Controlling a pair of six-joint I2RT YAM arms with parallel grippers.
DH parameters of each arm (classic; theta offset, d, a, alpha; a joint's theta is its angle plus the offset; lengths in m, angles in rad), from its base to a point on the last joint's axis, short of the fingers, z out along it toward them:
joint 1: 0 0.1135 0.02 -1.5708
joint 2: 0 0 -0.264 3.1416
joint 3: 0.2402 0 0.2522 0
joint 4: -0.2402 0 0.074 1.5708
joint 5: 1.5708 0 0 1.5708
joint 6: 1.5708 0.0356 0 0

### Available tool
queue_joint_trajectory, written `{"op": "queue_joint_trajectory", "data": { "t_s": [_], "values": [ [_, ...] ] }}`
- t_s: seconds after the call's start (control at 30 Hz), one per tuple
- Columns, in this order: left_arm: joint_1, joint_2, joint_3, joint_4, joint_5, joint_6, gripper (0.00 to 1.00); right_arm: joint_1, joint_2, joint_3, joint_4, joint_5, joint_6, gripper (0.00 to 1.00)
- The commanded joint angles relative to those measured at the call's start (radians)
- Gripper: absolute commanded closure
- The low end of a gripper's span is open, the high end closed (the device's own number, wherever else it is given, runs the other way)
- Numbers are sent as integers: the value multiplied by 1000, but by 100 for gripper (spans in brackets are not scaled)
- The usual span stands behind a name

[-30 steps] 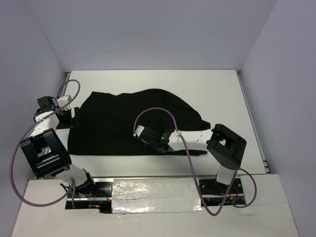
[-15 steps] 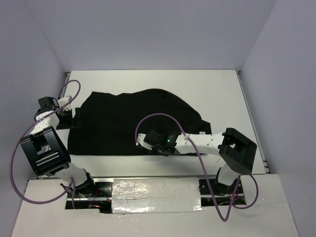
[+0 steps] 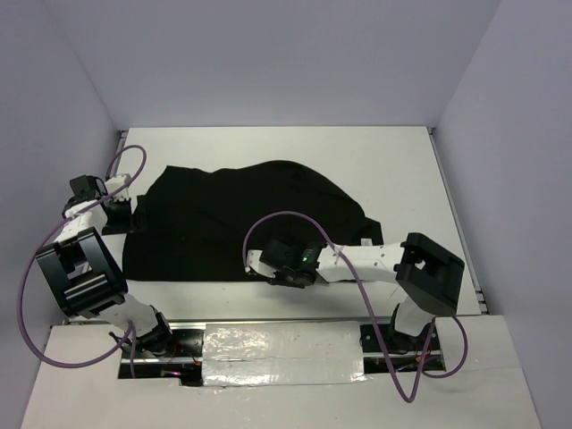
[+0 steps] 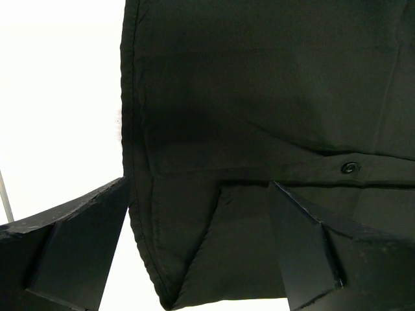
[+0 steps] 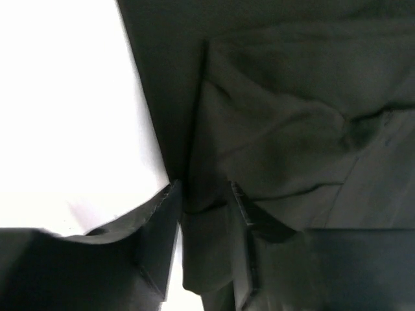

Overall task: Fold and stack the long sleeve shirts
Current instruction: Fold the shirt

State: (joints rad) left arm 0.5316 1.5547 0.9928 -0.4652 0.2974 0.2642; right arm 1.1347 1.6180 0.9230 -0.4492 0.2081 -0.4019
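Shirt [image 3: 223,214]: black, spread over the white table [image 3: 402,170], left of centre, its near edge straight.
Left gripper [image 3: 121,214]: at the shirt's 9 o'clock edge, fingers wide apart on either side of a cloth corner, gripping nothing.
Right gripper [image 3: 257,265]: at the shirt's 6 o'clock edge, fingers part-open and still opening, a fold of cloth loose between them.
Button [image 4: 350,167]: small, black, on a seam, toward 3 o'clock in the left wrist view.
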Motion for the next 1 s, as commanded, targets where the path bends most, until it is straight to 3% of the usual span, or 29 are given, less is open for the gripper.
{"op": "queue_joint_trajectory", "data": {
  "t_s": [0.0, 0.13, 0.23, 0.3, 0.43, 0.53, 0.7, 0.97],
  "values": [
    [4, 11, 4, 8, 31, 24, 1, 5, -13, 40, 20, 91, 46, 55],
    [4, 12, 1, 7, 43, 23, 1, -15, -56, 115, -19, 94, 164, 50],
    [5, -1, -3, 3, 43, 27, 1, -104, -159, 123, -22, -53, 314, 48],
    [5, -14, -6, 0, 43, 35, 1, -280, -251, 88, 16, -266, 471, 53],
    [5, -36, -16, 3, 42, 38, 1, -606, -424, -70, 142, -490, 720, 56],
    [4, -25, -26, 10, 19, 40, 1, -788, -495, -167, 141, -467, 824, 56],
    [10, -22, -42, -80, 14, 79, 1, -941, -578, -252, 104, -461, 941, 48],
    [130, -4, -81, -308, 45, 286, 1, -1009, -714, -358, -169, -291, 1113, 43]
  ]
}}
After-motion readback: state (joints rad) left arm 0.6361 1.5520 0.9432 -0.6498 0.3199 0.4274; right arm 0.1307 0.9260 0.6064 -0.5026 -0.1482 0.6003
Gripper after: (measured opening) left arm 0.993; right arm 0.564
